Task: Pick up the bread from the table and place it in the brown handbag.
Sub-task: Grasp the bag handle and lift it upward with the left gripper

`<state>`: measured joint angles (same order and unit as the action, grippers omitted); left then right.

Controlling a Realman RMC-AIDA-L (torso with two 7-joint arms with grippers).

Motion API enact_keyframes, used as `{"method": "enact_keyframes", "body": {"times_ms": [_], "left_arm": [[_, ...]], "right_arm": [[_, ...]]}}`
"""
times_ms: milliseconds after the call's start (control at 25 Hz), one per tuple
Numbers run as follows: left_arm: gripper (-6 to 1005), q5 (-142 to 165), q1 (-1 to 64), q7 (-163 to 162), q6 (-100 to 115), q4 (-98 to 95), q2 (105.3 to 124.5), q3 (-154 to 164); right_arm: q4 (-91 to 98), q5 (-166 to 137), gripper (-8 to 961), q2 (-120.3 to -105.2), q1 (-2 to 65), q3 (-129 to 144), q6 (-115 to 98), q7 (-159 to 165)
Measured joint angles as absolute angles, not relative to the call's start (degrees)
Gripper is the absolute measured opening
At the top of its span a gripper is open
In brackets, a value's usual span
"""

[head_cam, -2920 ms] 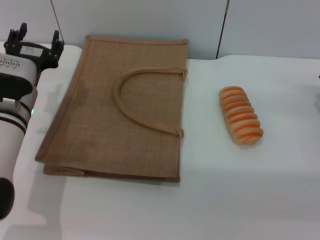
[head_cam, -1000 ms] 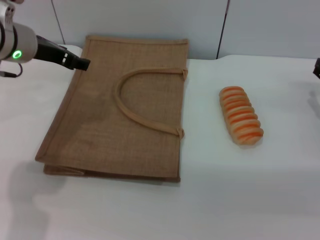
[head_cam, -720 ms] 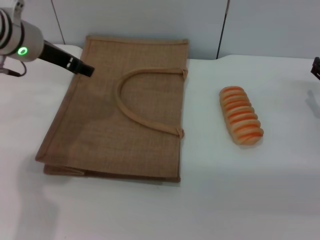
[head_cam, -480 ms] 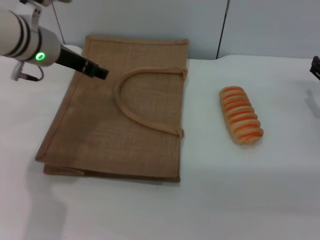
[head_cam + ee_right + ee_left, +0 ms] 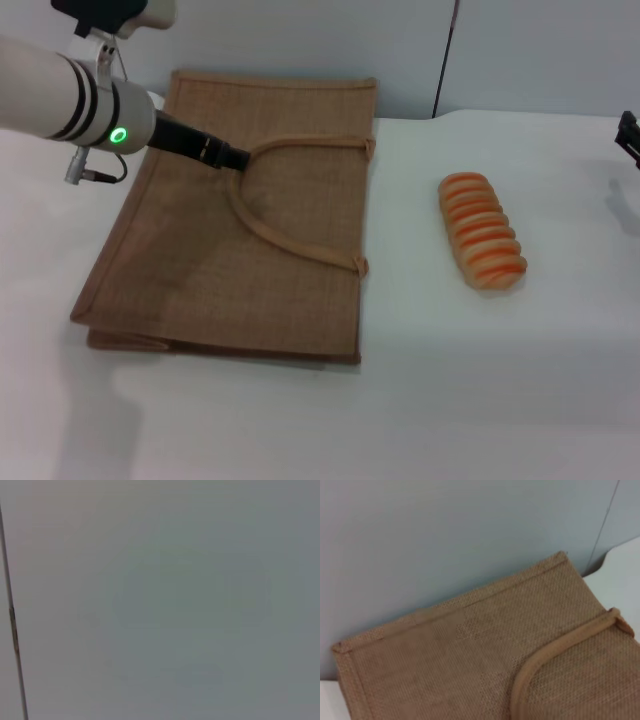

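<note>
The bread (image 5: 482, 245), a pale tan loaf with orange ridges, lies on the white table (image 5: 500, 390) to the right of the brown handbag (image 5: 190, 250). The handbag lies flat, its arched handle (image 5: 285, 240) resting on top. My left gripper (image 5: 236, 159) reaches in from the left over the bag, its dark tip at the handle's far left end. In the left wrist view the handbag (image 5: 445, 665) and its handle (image 5: 560, 647) fill the lower part. Only a dark sliver of my right gripper (image 5: 630, 131) shows at the right edge, well away from the bread.
A grey wall (image 5: 300, 40) with a dark vertical seam (image 5: 445, 55) rises right behind the table and the bag's far edge. The right wrist view shows only this wall (image 5: 175, 600). Bare tabletop lies in front of the bag and around the bread.
My left arm has swung in from the far left and moved right across the bag's top corner to the handle's end. Bread and bag have not moved.
</note>
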<state>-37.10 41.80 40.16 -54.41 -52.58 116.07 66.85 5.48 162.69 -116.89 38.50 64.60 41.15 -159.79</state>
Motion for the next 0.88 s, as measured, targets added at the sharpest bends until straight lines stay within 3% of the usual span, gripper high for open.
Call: {"method": "enact_keyframes", "body": {"times_ms": [880], "left_arm": [[678,-39.1,42.3,41.7,-49.2,-44.9,115.89,66.7]], "right_arm": [[5.4,162.8,851,-116.99,38.6,65.3,41.5,-159.7]]}}
